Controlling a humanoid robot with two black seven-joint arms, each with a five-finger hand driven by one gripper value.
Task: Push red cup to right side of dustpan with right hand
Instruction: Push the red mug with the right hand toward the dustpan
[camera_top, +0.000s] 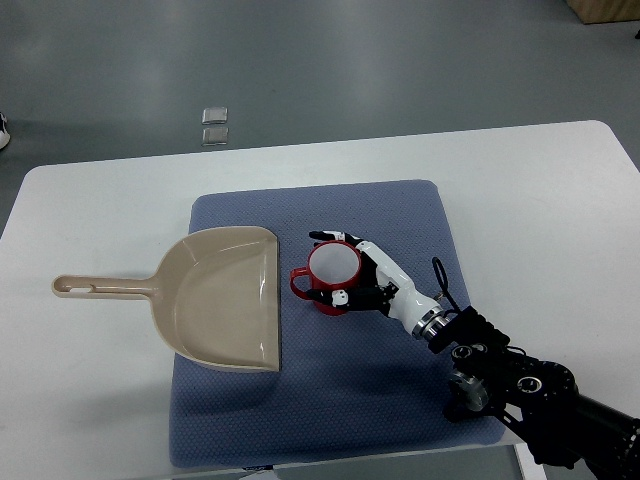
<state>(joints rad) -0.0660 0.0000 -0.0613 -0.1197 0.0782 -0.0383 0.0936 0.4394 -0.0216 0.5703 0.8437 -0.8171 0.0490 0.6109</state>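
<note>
Top view: the red cup (330, 280) stood upright at the centre of the frame on the blue mat (400, 390), just beside the beige dustpan (215, 300) lying to its left, its handle toward the dustpan's mouth. The right hand (365, 280), reaching from the lower right, had its fingers cupped around the mug's right side, apparently to steer it sideways rather than lift it

The red cup (331, 279) stood upright near the middle of the frame, its white inside showing and its handle turned left toward the dustpan (222, 297). That beige dustpan lay flat just left of it, open edge facing the cup, its long handle reaching toward the left.
</note>
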